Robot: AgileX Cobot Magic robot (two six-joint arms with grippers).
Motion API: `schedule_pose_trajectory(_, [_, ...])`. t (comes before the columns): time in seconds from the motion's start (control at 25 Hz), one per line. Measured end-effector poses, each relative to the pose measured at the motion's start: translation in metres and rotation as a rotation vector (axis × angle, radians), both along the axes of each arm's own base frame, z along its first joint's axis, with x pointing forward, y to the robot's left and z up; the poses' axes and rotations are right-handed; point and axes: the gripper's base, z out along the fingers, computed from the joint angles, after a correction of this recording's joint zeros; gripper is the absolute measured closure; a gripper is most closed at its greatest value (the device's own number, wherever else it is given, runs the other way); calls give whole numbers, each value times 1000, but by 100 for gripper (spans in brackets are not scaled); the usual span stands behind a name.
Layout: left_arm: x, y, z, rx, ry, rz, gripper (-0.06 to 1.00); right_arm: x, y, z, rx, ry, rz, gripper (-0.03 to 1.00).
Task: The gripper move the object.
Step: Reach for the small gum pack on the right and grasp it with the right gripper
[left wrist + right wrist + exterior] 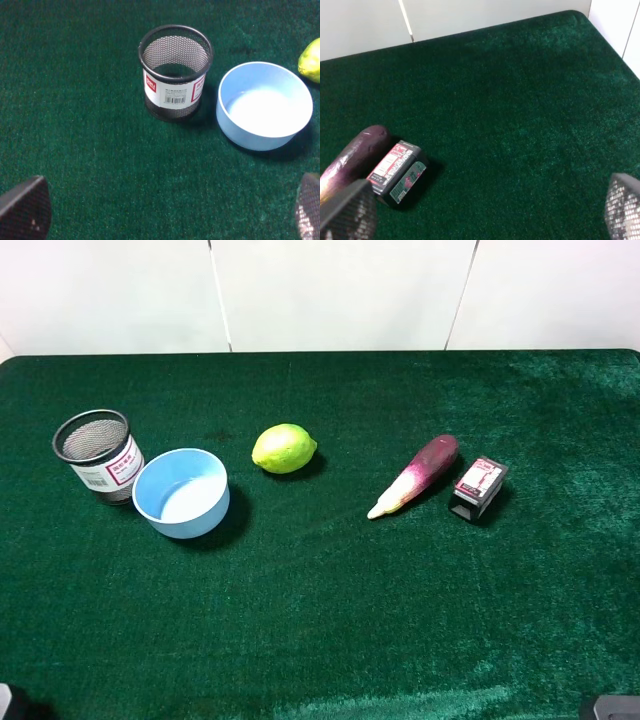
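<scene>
The object, a small black box [478, 486] with a red-and-white label, lies on the green cloth at the right, just right of the purple-and-white eggplant [415, 475]. In the right wrist view the box [397, 172] lies beside the eggplant [352, 155], ahead of my right gripper [485, 210]. That gripper is open and empty, with its fingertips [347, 212] far apart and well short of the box. My left gripper [167, 215] is open and empty too, back from the mesh cup [175, 72]. In the high view only dark bits of the arms show at the bottom corners.
A black mesh cup [98, 455] and a light blue bowl [183, 492] stand at the left, and a lime [284, 448] lies left of centre. The bowl [264, 105] and the lime's edge [311, 60] show in the left wrist view. A white wall runs behind the table's far edge.
</scene>
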Motion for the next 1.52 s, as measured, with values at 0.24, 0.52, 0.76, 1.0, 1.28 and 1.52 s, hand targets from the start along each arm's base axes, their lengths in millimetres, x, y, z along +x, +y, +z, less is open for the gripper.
schedule_pose_trajectory(0.24, [0,0,0,0,0,0,-5,0,0,0,0,0,0,27])
schedule_pose_trajectory(0.52, [0,0,0,0,0,0,-5,0,0,0,2,0,-1,27])
schedule_pose_trajectory(0.76, [0,0,0,0,0,0,-5,0,1,0,7,0,6,27])
schedule_pose_trajectory(1.0, [0,0,0,0,0,0,-5,2,5,5,16,5,55,27])
schedule_pose_trajectory(1.28, [0,0,0,0,0,0,-5,29,10,19,-11,113,114,27])
schedule_pose_trajectory(1.52, [0,0,0,0,0,0,-5,61,13,28,-6,243,149,27])
